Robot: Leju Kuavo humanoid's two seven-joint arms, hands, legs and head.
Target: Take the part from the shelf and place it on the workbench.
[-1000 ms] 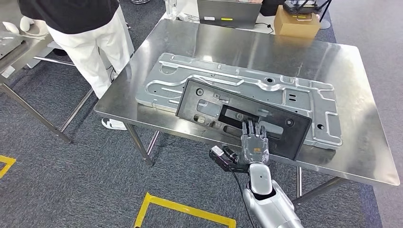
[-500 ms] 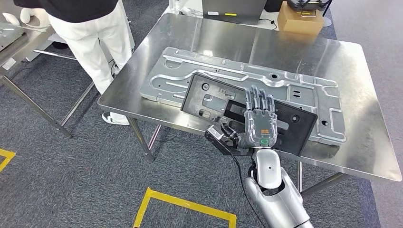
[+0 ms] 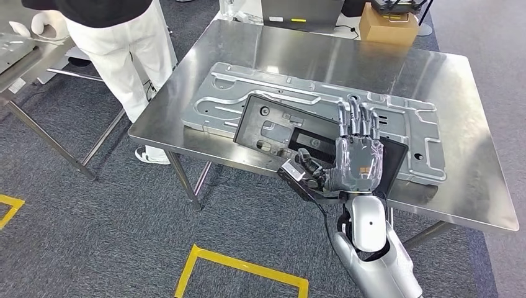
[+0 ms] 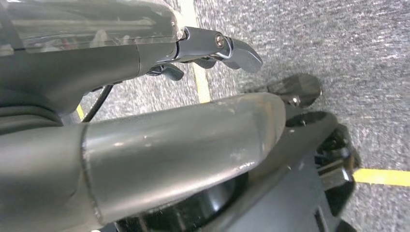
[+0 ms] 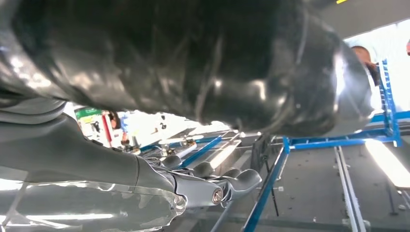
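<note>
The black rectangular part (image 3: 273, 127) lies flat on a silver stamped panel (image 3: 248, 84) on the steel workbench (image 3: 471, 112), near the front edge. My right hand (image 3: 356, 155) is raised just above the part's right half, fingers straight and spread, holding nothing. In the right wrist view the same hand (image 5: 145, 159) points up toward the ceiling with its dark fingers (image 5: 232, 181) free. My left hand (image 4: 159, 135) hangs over the grey carpet with its fingers (image 4: 239, 52) apart and nothing in them.
A person in white trousers (image 3: 124, 49) stands at the workbench's left corner. A cardboard box (image 3: 387, 28) sits behind the bench's far edge. Another metal table (image 3: 25, 62) stands at the far left. Yellow tape (image 3: 242, 267) marks the floor in front.
My right hand has lifted up and to the right from the black part's near edge, with its fingers straightened. The part stays on the panel. The camera has shifted slightly.
</note>
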